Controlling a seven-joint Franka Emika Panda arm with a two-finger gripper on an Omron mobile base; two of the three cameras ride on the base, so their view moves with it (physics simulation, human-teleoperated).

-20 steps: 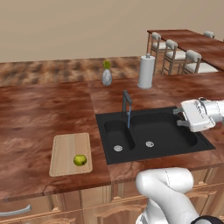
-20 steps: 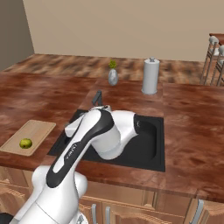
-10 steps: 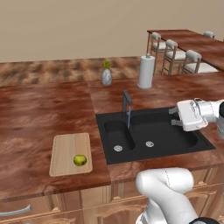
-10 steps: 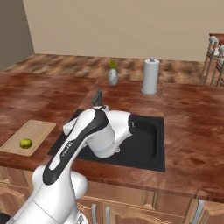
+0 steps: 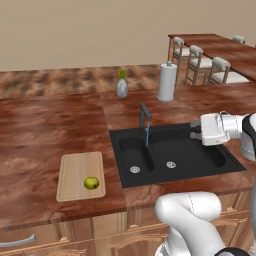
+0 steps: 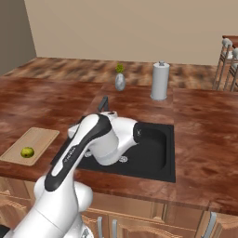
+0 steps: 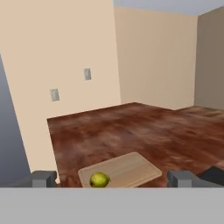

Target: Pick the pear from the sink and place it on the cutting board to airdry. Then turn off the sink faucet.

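The yellow-green pear (image 5: 91,183) lies on the near end of the tan cutting board (image 5: 77,170), left of the black sink (image 5: 192,150). The dark faucet (image 5: 144,116) stands behind the basins, and a thin blue stream runs from its spout into the narrow basin. My gripper (image 5: 194,130) hovers over the wide basin's right side, pointing left toward the faucet, open and holding nothing. In the hand view the fingertips (image 7: 43,178) stand wide apart, with the pear (image 7: 99,179) and board (image 7: 131,168) far ahead. The right base view shows the pear (image 6: 28,152), the board (image 6: 35,139) and the sink (image 6: 158,146).
A white paper towel roll (image 5: 166,81) and a grey vase with a yellow flower (image 5: 122,88) stand on the counter behind the sink. Chairs (image 5: 197,62) and a table are at the back right. My own arm (image 6: 100,139) covers the sink's left part in the right base view.
My hand has slid a little to the left over the wide basin, toward the faucet. The pear, the board and the water stream are unchanged.
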